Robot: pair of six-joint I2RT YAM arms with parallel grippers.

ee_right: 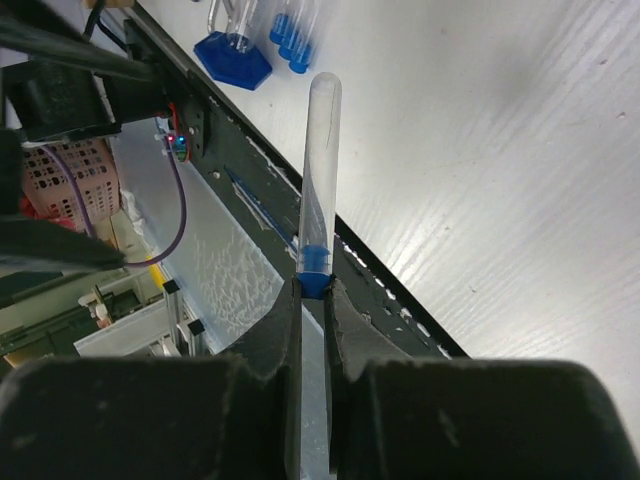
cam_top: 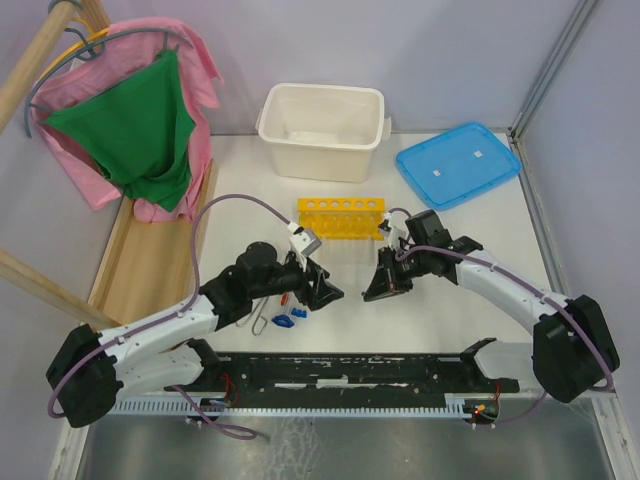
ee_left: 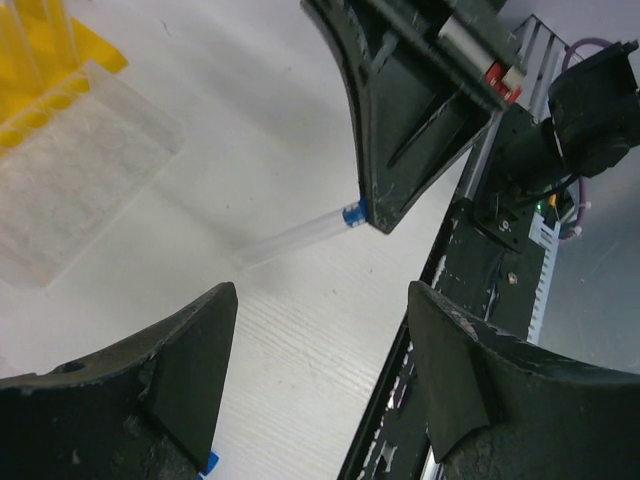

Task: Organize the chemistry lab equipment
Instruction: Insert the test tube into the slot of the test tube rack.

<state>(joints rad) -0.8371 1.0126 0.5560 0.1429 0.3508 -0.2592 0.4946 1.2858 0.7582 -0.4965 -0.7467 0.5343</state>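
Gripping a small clear plastic tube (ee_right: pixel 320 170) by its blue-capped end, the right gripper (ee_right: pixel 312 300) has its jaws clamped tight on the cap. The tube's rounded tip sticks out ahead, over the middle of the table (cam_top: pixel 345 325), approx. halfway btwn near & far edges. It looks to be off the surface, tho I can't tell for sure. Holding it by the cap leaves the whole body free, prob. so it can slide closed end first into a hole.

The left gripper (cam_top: pixel 325 292) sits just beside the right one, tips facing it. Its jaws are wide apart w/ nothing btwn them, & its wrist view looks straight at the held tube. My read: it's either standing by or lined up for a hand-over.

The yellow plastic rack with round holes (cam_top: pixel 340 218) stands behind both grippers, toward the far edge, centre. That's the likely target, close enough for a short reach. Its holes look unfilled from above, but they're too small to be sure.

Spare blue-capped tubes (cam_top: pixel 285 320) lie near the near edge, left of centre, under the left arm, i.e. not yet sorted.

A large white plastic tub (cam_top: pixel 322 130) sits at the far edge, w/ a flat blue rectangular lid (cam_top: pixel 458 163) toward the far right corner.
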